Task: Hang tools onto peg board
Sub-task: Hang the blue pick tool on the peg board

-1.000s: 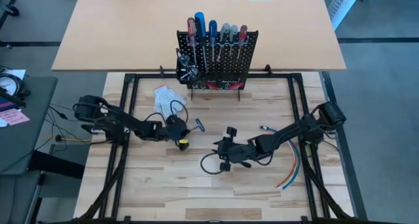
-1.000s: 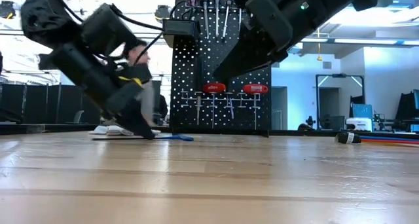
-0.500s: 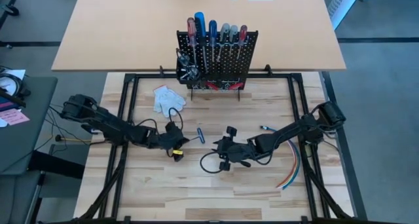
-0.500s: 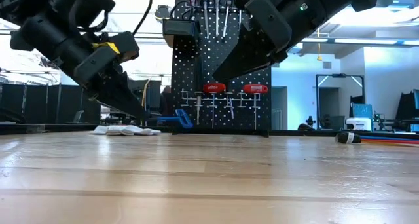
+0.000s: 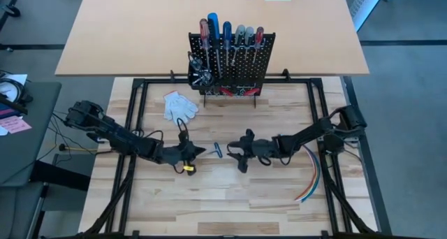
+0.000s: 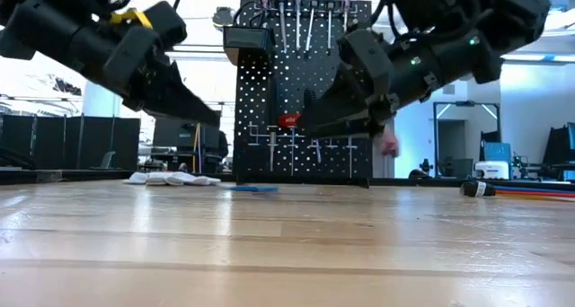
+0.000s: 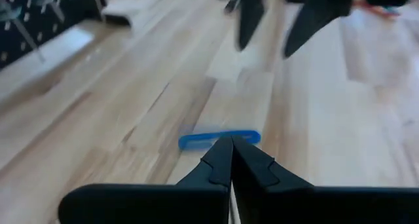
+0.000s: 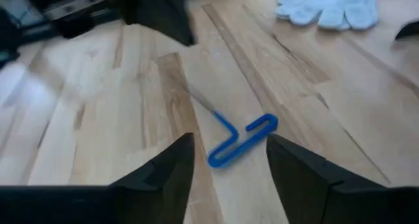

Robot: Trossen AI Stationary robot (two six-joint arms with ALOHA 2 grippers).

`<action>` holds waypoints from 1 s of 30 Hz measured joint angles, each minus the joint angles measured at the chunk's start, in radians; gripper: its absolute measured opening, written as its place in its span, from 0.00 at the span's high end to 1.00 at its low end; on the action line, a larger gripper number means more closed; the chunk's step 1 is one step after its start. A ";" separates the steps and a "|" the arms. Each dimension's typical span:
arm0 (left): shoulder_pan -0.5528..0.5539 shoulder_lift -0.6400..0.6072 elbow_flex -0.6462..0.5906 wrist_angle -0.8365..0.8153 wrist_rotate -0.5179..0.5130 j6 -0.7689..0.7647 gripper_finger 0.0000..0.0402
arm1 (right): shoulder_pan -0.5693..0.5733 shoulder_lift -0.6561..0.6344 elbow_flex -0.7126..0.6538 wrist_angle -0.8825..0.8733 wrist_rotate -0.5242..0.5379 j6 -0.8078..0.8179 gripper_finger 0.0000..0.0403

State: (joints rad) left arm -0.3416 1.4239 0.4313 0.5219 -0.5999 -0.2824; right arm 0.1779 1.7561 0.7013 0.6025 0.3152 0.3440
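One slim blue T-handled tool [image 8: 237, 140] on pale planked table [image 5: 230, 197].

We saw a pale wooden table [image 5: 230, 197] of light planks on a black metal frame [image 5: 136, 113], with a larger tan tabletop [image 5: 140, 36] behind it. The floor [image 5: 405, 29] around was grey. At one side stood a dark side table [image 5: 21, 127] bearing papers. Across the room were dark partitions [image 6: 54, 141], a lit doorway [image 6: 454, 136] and bright ceiling light [image 6: 530, 24].
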 joint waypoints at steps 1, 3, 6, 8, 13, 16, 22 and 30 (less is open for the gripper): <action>-0.006 0.000 0.000 0.016 -0.001 0.014 1.00 | -0.013 0.000 -0.001 0.000 -0.010 0.018 0.49; -0.013 0.000 0.001 0.030 -0.004 0.030 1.00 | -0.031 0.000 -0.002 -0.011 -0.032 0.040 0.46; -0.015 0.000 0.001 0.025 -0.003 0.035 1.00 | -0.050 0.000 -0.003 -0.014 -0.074 0.051 0.43; -0.015 0.001 0.001 0.008 0.013 0.034 1.00 | -0.049 0.000 -0.003 -0.015 -0.082 0.051 0.43; -0.015 0.002 0.001 -0.012 0.049 0.071 0.96 | -0.037 0.000 -0.003 -0.015 -0.082 0.040 0.43; -0.010 0.014 0.001 0.000 0.049 0.093 0.87 | -0.033 0.000 -0.003 -0.013 -0.083 0.040 0.43; 0.076 0.164 0.022 0.053 0.128 0.050 0.65 | -0.035 0.000 -0.003 -0.011 -0.082 0.037 0.43; 0.183 0.348 0.154 -0.047 0.306 0.045 0.67 | -0.028 0.000 -0.003 -0.013 -0.082 0.013 0.43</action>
State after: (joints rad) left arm -0.1590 1.7719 0.5852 0.4752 -0.2941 -0.2372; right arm 0.1503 1.7561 0.6987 0.5892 0.2337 0.3573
